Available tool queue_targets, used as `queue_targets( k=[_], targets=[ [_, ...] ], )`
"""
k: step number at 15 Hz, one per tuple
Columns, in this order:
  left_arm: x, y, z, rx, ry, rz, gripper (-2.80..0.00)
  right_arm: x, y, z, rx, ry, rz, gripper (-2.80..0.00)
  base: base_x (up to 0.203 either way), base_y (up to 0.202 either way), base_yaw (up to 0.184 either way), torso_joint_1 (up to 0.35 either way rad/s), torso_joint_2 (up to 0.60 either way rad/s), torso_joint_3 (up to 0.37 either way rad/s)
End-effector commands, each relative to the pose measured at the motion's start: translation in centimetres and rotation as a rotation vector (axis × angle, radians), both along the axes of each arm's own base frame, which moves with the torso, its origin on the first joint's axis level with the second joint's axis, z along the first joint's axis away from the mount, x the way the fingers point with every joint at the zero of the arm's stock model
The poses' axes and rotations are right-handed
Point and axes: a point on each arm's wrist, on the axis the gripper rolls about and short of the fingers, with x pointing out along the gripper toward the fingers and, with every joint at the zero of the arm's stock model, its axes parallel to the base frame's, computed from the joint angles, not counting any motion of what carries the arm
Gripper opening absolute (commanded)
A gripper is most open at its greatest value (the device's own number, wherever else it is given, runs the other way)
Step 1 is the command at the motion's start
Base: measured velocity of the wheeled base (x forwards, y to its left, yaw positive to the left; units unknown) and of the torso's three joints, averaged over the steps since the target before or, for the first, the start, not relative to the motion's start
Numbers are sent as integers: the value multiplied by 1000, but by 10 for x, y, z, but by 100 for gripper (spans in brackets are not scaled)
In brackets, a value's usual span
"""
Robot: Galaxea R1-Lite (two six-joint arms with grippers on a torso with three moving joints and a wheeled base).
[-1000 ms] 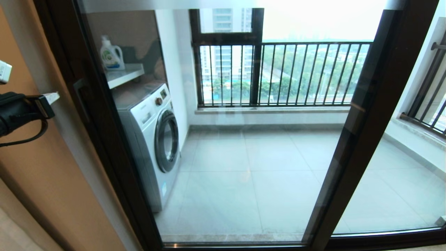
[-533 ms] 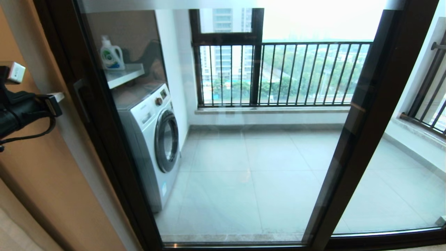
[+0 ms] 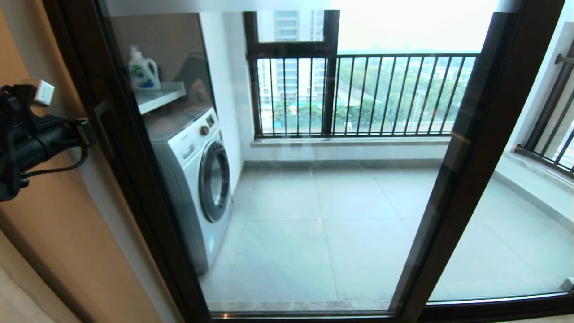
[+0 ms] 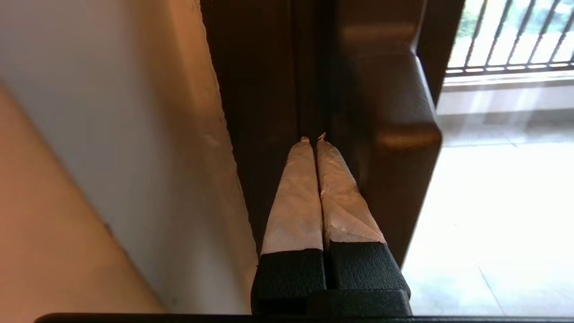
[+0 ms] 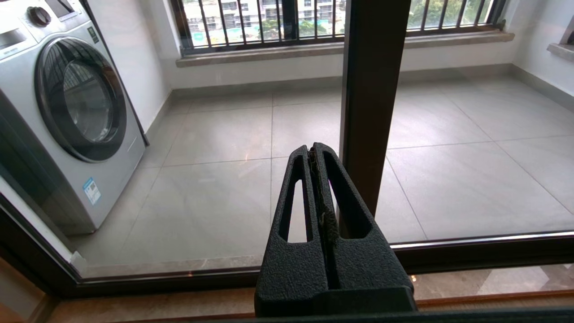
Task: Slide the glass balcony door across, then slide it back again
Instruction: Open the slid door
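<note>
The glass balcony door [image 3: 314,211] fills the head view, its glass clear inside a dark brown frame. Its left stile [image 3: 134,179] carries a small handle [image 3: 102,123]. My left gripper [image 3: 89,133] is at that handle, level with it, coming from the wall side. In the left wrist view its white-taped fingers [image 4: 293,193] are pressed together, and the gripper [image 4: 314,137] is shut with its tips in the dark recess beside the handle [image 4: 390,116]. My right gripper [image 5: 314,148] is shut and empty, low before the glass near a vertical stile [image 5: 372,89]. It does not show in the head view.
Behind the glass stand a washing machine [image 3: 197,179], a detergent bottle [image 3: 143,69] on a shelf, and a barred window [image 3: 358,94]. A tan wall [image 3: 54,233] borders the left stile. A second dark stile [image 3: 466,170] slants at the right above the bottom track [image 3: 493,307].
My left gripper has moved right, from beside the wall to the door's left stile, and its tips now reach the handle. The door has not shifted.
</note>
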Motion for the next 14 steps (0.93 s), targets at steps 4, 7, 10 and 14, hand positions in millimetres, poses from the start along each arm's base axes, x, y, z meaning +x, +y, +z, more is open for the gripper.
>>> queue_targets(
  k=[4, 7, 10, 14],
  targets=[
    [19, -30, 3, 6, -23, -36, -280, 1, 0, -3, 0, 13, 0, -280, 0, 0, 0, 0, 0, 0],
    [19, -41, 7, 7, -32, -53, -280, 1, 0, -3, 0, 13, 0, -280, 0, 0, 0, 0, 0, 0],
    [19, -49, 8, 6, -34, -61, -280, 1, 0, -3, 0, 13, 0, -280, 0, 0, 0, 0, 0, 0],
    [17, -68, 15, 7, -48, -86, -280, 1, 0, -3, 0, 13, 0, -280, 0, 0, 0, 0, 0, 0]
  ],
)
